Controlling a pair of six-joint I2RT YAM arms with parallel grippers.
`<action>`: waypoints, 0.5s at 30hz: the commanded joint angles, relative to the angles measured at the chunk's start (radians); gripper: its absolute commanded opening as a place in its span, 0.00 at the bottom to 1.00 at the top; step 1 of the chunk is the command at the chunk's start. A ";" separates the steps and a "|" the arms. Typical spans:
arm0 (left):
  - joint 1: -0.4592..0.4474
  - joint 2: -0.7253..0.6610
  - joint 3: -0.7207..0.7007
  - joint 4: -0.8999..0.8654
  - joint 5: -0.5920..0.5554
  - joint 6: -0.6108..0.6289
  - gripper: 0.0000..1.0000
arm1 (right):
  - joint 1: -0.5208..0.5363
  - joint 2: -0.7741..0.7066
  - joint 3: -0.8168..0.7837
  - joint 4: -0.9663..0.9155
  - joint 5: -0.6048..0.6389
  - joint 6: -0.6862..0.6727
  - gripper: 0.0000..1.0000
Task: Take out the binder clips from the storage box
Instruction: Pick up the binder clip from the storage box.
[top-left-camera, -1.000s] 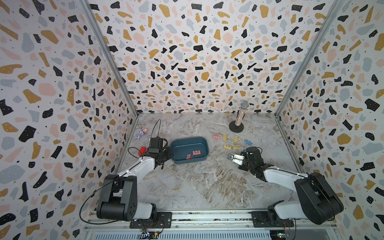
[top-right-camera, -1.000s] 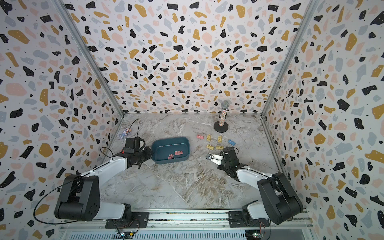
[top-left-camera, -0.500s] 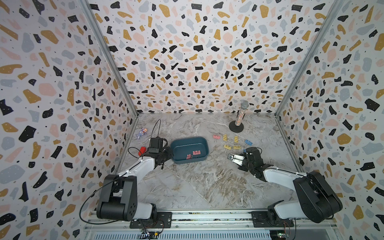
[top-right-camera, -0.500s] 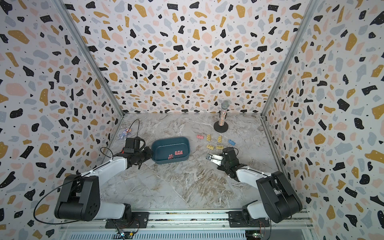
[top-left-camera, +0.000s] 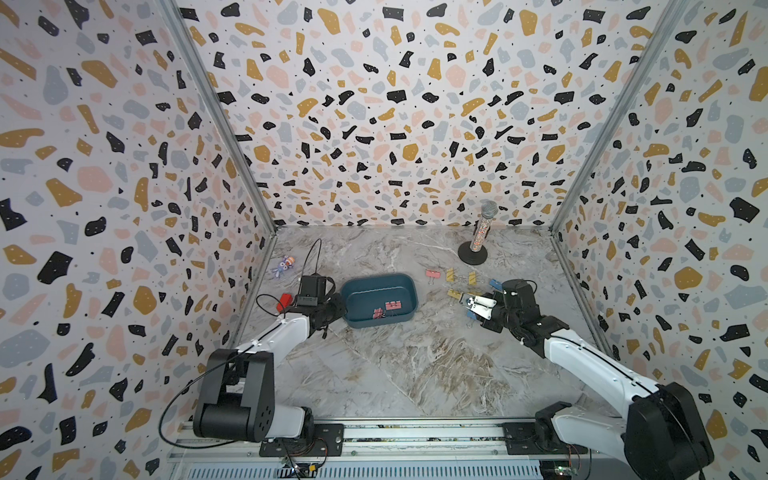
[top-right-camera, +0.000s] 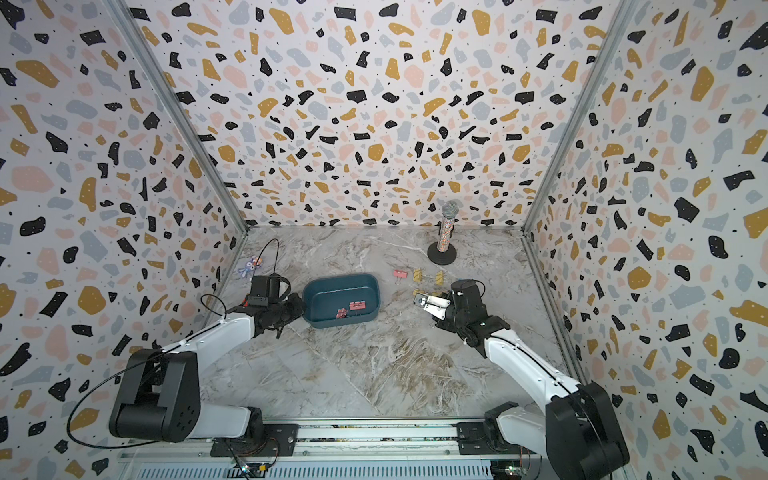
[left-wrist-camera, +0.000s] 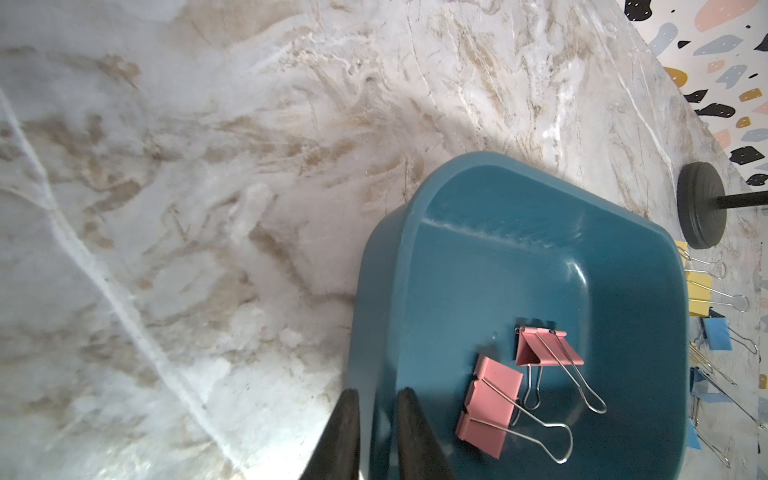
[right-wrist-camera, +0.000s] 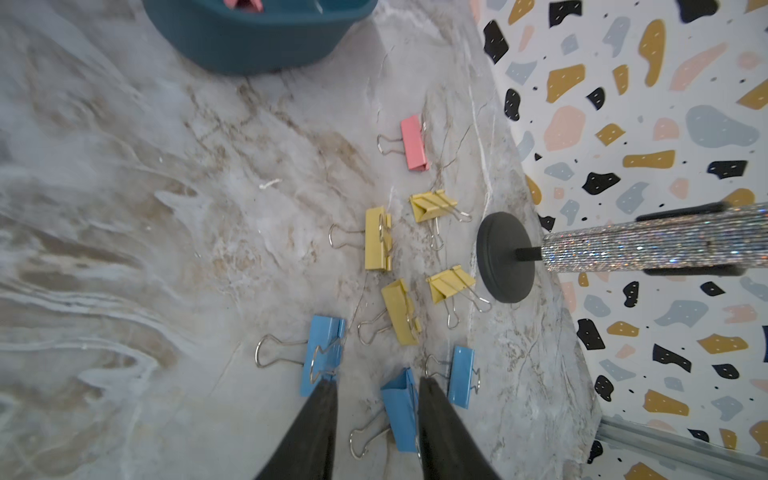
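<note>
A booth with speckled terrazzo walls (top-left-camera: 124, 166) and a marble-patterned desk (top-left-camera: 395, 374), seen from above. A small red block (top-left-camera: 284, 301) lies just beside the left arm's wrist; farther back, near the left wall, sits a purple toy figure (top-left-camera: 282, 266). At the back, a little right of centre, a glittery microphone (top-left-camera: 482, 228) stands upright on a round black base (top-left-camera: 471, 255). In both top views the left gripper hides only a bit of the left rim of the storage box (top-left-camera: 376, 323), a teal open tub left of centre. Inside lie two pink binder clips (left-wrist-camera: 490, 405), just beside each other, toward the near wall. Eight more clips lie loose on the desk to the box's right: one pink clip (right-wrist-camera: 413, 143) closest to the box, four yellow clips (right-wrist-camera: 378, 239), three blue. Both arms reach low from the near edge. The left pincer (left-wrist-camera: 378, 392) is partly open on the box's rim, one finger inside, one outside. The right pincer (right-wrist-camera: 376, 382) is spread; one blue clip (right-wrist-camera: 401, 409) lies on the desk between its fingers, just beside one of them.
</note>
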 joint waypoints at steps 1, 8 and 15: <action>0.002 -0.015 -0.005 0.015 -0.017 0.011 0.21 | -0.002 -0.060 0.034 -0.107 -0.113 0.067 0.41; 0.002 -0.016 -0.004 0.013 -0.017 0.008 0.21 | 0.007 -0.063 0.051 -0.037 -0.348 0.144 0.34; 0.003 -0.010 0.001 0.010 -0.018 0.008 0.21 | 0.085 0.064 0.139 -0.034 -0.405 0.145 0.34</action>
